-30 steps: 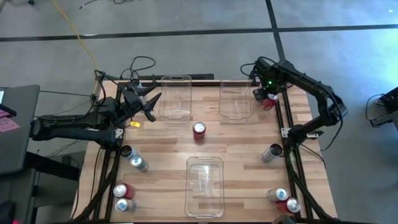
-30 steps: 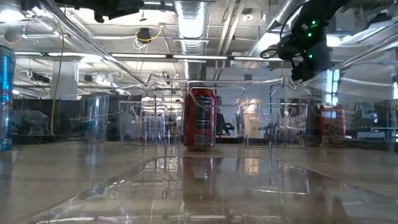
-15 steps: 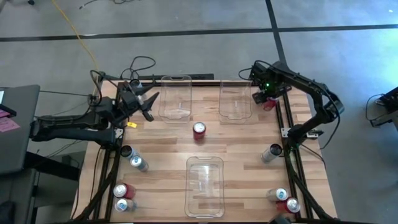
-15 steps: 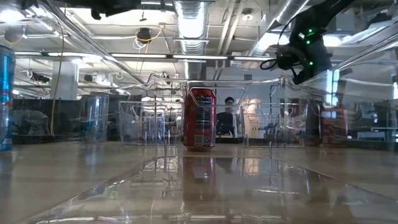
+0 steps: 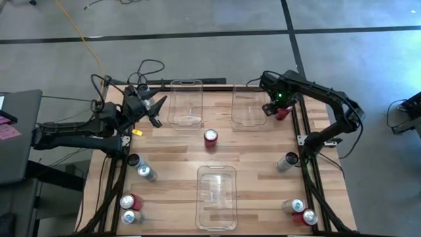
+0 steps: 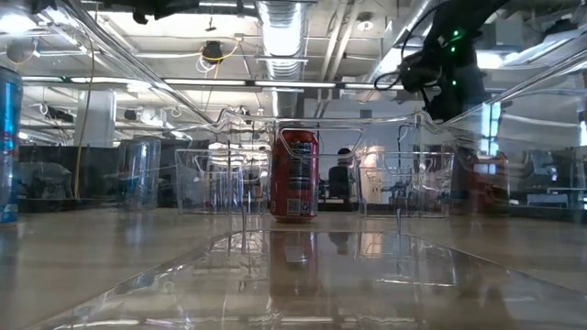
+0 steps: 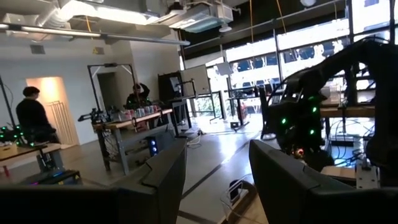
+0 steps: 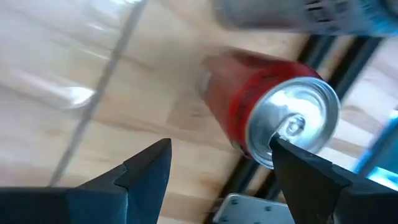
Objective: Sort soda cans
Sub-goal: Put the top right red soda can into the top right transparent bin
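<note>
A red soda can (image 5: 283, 113) stands at the table's far right edge, beside the far right clear bin (image 5: 248, 105). My right gripper (image 5: 270, 108) is open and hovers just left of it. In the right wrist view the can (image 8: 267, 118) shows between and beyond the open fingers (image 8: 217, 162). My left gripper (image 5: 158, 107) is open in the air left of the far left bin (image 5: 185, 102), and the left wrist view (image 7: 217, 180) looks across the room. Another red can (image 5: 210, 137) stands upright mid-table. My right gripper comes at the red can almost straight from above with its fingers open. One fingertip (image 8: 281, 147) overlaps the rim of the can's silver top (image 8: 292, 121) in the wrist view. I cannot tell whether it touches the can.
A third clear bin (image 5: 217, 197) lies near the front middle. Cans stand in pairs at the left (image 5: 141, 168), near left (image 5: 130, 207) and near right (image 5: 301, 210). A grey one (image 5: 287, 161) is at the right edge. People show in the room beyond.
My right gripper has moved toward the table's left and slightly toward the near edge. It was beside the red can and is now a little lower, still beside it.
</note>
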You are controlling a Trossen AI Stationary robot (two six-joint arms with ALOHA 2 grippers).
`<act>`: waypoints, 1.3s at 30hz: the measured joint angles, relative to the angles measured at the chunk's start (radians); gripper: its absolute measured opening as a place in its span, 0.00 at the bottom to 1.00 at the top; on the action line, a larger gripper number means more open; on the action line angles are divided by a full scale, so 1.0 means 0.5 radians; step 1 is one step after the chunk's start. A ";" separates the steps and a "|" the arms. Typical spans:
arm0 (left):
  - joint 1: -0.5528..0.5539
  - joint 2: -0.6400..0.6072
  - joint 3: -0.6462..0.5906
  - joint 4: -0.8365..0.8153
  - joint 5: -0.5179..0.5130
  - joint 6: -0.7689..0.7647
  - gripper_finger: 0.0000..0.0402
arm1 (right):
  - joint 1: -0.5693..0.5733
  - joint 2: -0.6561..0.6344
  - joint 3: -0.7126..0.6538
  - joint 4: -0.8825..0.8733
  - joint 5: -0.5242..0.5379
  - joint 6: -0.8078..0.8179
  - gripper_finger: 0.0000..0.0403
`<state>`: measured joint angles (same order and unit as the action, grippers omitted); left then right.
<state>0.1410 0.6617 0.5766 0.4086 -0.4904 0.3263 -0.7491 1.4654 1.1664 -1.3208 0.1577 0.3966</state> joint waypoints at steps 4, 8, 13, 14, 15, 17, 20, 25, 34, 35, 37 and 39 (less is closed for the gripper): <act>0.000 0.000 0.000 0.003 0.000 0.014 0.43 | 0.057 -0.075 0.000 0.046 -0.168 0.002 0.72; 0.000 0.000 0.000 0.003 0.000 0.014 0.43 | 0.088 -0.154 -0.001 0.066 -0.141 0.055 0.72; 0.000 0.000 0.000 0.017 0.000 0.014 0.43 | 0.019 -0.267 -0.001 0.010 -0.064 0.109 0.72; 0.000 0.000 0.000 0.019 0.000 0.015 0.43 | 0.001 -0.285 -0.001 -0.003 -0.056 0.128 0.72; 0.000 0.000 0.000 0.019 0.000 0.014 0.43 | -0.015 -0.298 -0.001 -0.025 -0.038 0.150 0.72; 0.000 0.000 0.000 0.019 0.000 0.014 0.43 | -0.049 -0.310 -0.001 -0.091 0.044 0.186 0.72; 0.000 0.000 0.000 0.019 0.000 0.012 0.43 | -0.122 -0.311 -0.001 -0.192 0.146 0.201 0.72; 0.000 0.000 0.000 -0.003 0.001 0.004 0.43 | -0.238 -0.310 -0.037 -0.224 0.092 0.202 0.72; 0.000 0.000 0.000 -0.031 0.000 0.030 0.43 | -0.353 -0.310 -0.089 -0.052 -0.169 0.087 0.72; 0.001 0.000 0.000 -0.042 0.000 0.042 0.43 | -0.353 -0.309 -0.089 -0.033 -0.169 0.066 0.72; 0.001 0.001 0.000 -0.052 0.000 0.056 0.43 | -0.360 -0.303 -0.089 -0.032 -0.168 0.056 0.72; 0.000 0.001 0.000 -0.050 0.001 0.057 0.43 | -0.377 -0.301 -0.089 -0.035 -0.167 0.035 0.72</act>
<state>0.1410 0.6621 0.5766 0.3838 -0.4900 0.3548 -0.9376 1.3148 1.1217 -1.3382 0.0742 0.4141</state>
